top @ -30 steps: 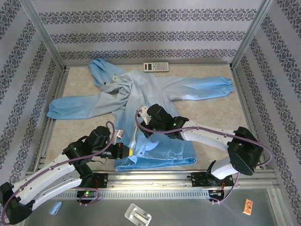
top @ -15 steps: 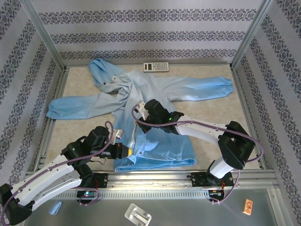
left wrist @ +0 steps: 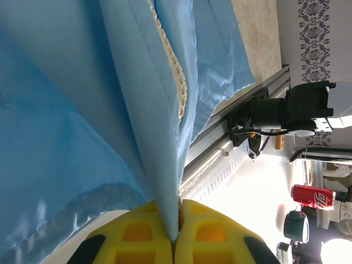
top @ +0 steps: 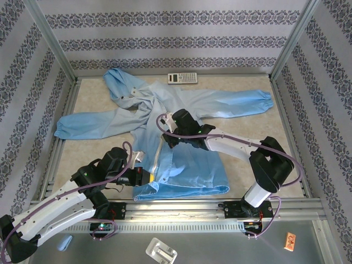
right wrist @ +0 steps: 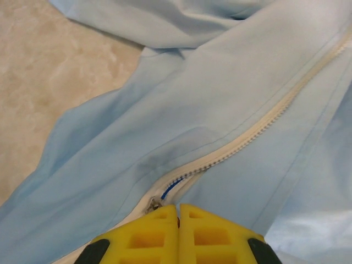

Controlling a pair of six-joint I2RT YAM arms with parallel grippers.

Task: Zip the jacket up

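Note:
The light-blue jacket [top: 192,104] lies spread on the table, hood at the far left, sleeves out to both sides. Its pale zipper strip [top: 155,159] runs from the hem toward the collar. My left gripper [top: 146,177] is shut on a fold of the jacket's bottom hem [left wrist: 159,137], the fabric pinched between the yellow fingers [left wrist: 143,231]. My right gripper [top: 165,132] sits over the upper chest, shut at the zipper. In the right wrist view the metal slider [right wrist: 154,205] lies right at the closed tips of my right gripper [right wrist: 178,209], with the still-open zipper [right wrist: 264,124] stretching away.
A calculator [top: 182,78] lies at the table's far edge behind the jacket. An aluminium rail [top: 220,206] runs along the near edge, and frame posts stand at both sides. A red can [left wrist: 312,195] stands off the table.
My right gripper has slid up along the zipper toward the collar, its arm stretching further. The left gripper has kept its hold at the hem.

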